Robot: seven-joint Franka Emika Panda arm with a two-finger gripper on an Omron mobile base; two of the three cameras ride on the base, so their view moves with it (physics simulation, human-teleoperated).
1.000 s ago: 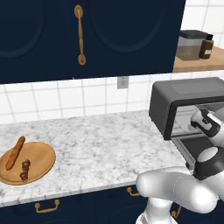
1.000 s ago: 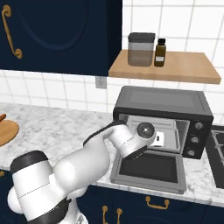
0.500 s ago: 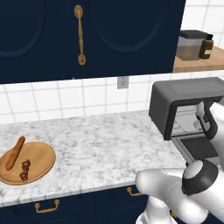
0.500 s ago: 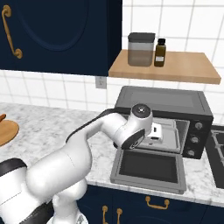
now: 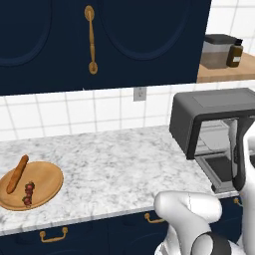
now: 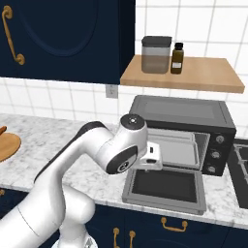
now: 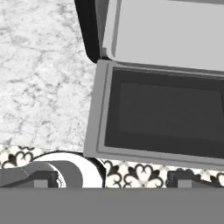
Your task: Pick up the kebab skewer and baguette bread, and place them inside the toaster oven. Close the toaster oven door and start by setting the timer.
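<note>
The toaster oven stands at the counter's right end. Its door lies folded down flat, and a grey tray shows inside. My gripper hovers open above the door's front edge, with nothing between its fingertips. The hand sits just over the door's left part. Far left on the counter, a round wooden plate holds the baguette bread and the kebab skewer side by side.
A wooden shelf above the oven carries a grey lidded canister and a brown bottle. A stove top borders the oven's right side. Marble counter stretches between the plate and the oven. Dark wall cabinets hang above.
The arm has drawn back and up from the oven mouth, so the hand now hangs over the open door. The door, plate and food have not moved.
</note>
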